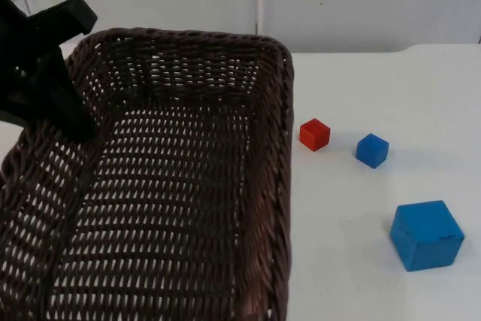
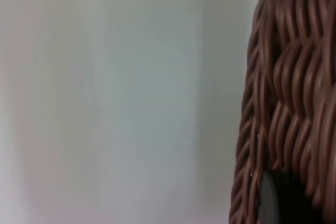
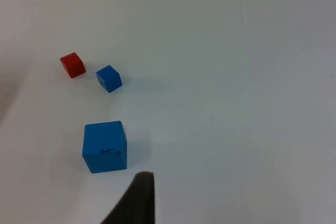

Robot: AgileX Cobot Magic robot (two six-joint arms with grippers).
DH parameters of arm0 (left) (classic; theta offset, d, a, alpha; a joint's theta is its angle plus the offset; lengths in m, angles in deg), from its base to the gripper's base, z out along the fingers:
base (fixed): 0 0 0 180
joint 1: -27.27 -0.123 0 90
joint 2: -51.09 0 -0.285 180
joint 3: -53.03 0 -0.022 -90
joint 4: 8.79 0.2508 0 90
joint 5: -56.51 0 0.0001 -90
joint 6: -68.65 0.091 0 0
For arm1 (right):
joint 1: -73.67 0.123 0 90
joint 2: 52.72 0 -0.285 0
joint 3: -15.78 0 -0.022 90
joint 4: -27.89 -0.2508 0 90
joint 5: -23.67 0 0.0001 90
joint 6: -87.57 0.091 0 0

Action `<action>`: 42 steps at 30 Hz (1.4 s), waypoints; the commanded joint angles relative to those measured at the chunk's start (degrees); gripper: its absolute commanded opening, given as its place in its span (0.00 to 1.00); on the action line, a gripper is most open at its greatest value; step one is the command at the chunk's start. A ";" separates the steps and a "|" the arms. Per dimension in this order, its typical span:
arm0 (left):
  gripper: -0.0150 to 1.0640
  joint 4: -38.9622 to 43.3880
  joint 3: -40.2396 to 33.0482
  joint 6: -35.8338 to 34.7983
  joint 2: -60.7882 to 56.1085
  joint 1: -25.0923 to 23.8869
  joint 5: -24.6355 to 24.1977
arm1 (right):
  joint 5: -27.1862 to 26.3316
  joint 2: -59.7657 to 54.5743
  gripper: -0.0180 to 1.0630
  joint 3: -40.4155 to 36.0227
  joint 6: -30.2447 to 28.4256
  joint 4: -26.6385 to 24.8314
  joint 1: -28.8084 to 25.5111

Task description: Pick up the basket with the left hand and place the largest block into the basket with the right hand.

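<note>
Basket: the dark brown woven wicker basket (image 1: 173, 186) is lifted close to the top camera, and its inside has no block in it.
Left gripper: the left gripper (image 1: 52, 88) is at the basket's far left rim and pinches the rim (in the left wrist view the weave (image 2: 289, 103) is right at the black fingertip (image 2: 281, 200)).
Largest block: the large blue cube (image 1: 426, 234) lies on the white table top (image 1: 361, 95), to the right of the basket and apart from it.
Other blocks: a small red cube (image 1: 314, 134) and a small blue cube (image 1: 372, 149) lie near each other, farther back.
Right gripper: the right gripper (image 3: 134, 203) hovers near the large blue cube (image 3: 105, 146); I cannot tell if its fingers are spread or pressed together.
Progress: the basket part seems done; grasping the large cube and placing it in the basket are left.
Writing: I can read no brand or label.
</note>
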State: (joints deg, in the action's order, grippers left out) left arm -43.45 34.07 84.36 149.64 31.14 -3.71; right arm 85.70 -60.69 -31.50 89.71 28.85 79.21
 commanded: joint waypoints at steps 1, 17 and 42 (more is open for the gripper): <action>0.01 -3.76 -1.82 0.93 -0.86 0.02 1.50 | -0.23 0.18 0.99 -0.34 -0.02 0.14 -0.25; 0.01 -4.13 -3.62 2.69 -0.86 0.02 3.19 | -1.12 -0.86 0.99 0.34 -0.02 -0.22 -0.25; 0.01 -4.90 -3.62 5.00 -0.86 0.02 2.26 | -13.08 -50.97 0.99 19.08 -5.49 -8.00 -0.25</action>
State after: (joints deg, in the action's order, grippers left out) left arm -46.05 30.46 88.97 149.64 31.14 -0.58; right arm 73.55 -107.09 -14.70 85.85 22.09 79.21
